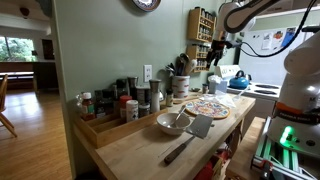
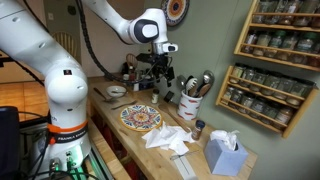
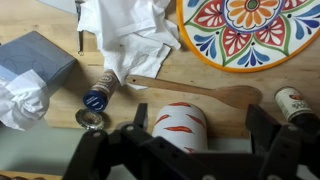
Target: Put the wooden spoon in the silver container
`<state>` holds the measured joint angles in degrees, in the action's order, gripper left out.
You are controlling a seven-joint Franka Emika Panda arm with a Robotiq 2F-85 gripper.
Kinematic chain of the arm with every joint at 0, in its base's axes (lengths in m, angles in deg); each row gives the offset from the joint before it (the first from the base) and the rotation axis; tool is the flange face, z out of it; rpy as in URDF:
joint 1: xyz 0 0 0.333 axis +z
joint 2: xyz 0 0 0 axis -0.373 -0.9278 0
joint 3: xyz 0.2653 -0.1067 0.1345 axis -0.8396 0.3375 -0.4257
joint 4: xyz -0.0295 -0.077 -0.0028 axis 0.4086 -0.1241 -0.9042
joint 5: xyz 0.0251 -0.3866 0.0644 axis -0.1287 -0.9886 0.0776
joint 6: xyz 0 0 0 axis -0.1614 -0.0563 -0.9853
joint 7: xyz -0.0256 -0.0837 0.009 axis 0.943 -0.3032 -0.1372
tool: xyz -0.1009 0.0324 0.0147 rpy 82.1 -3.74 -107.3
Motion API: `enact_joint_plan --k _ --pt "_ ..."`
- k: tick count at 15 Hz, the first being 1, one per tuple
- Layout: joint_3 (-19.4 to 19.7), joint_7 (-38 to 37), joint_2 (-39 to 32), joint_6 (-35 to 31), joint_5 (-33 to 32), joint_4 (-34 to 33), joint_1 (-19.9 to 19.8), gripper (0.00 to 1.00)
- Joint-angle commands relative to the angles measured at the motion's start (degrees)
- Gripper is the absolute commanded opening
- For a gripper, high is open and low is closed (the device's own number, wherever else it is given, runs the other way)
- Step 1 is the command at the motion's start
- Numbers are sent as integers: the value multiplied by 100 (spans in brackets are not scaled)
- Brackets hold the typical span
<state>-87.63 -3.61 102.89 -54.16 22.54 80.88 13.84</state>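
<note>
The wooden spoon point(image 3: 190, 90) lies flat on the wooden counter, its bowl toward the right of the wrist view. My gripper point(image 3: 200, 112) hovers open and empty above it, one dark finger on each side. Between the fingers stands a white cylinder with red chili prints point(image 3: 180, 128), close to the wall. In both exterior views this is a utensil holder point(image 2: 190, 103) point(image 1: 181, 86) with several utensils in it. I cannot pick out a shiny silver container for certain. The gripper point(image 2: 160, 72) hangs just left of the holder.
A painted plate point(image 3: 250, 30), a crumpled white cloth point(image 3: 130, 35), a blue tissue box point(image 3: 35, 60) and small spice jars point(image 3: 97, 98) surround the spoon. A pale bowl point(image 1: 172, 122) and a spatula point(image 1: 190, 140) lie nearer the counter's end. Spice racks point(image 2: 270, 90) hang on the wall.
</note>
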Motion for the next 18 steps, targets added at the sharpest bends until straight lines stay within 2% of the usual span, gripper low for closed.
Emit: enact_joint_plan --k 1,12,16,18 --pt "19 -14 0 14 -16 -8 23 100" --pt "19 -14 0 14 -16 -8 23 100" --pt "-263 -722 -546 239 229 -339 31 100" --pt "-447 -1033 -719 87 186 -340 68 100"
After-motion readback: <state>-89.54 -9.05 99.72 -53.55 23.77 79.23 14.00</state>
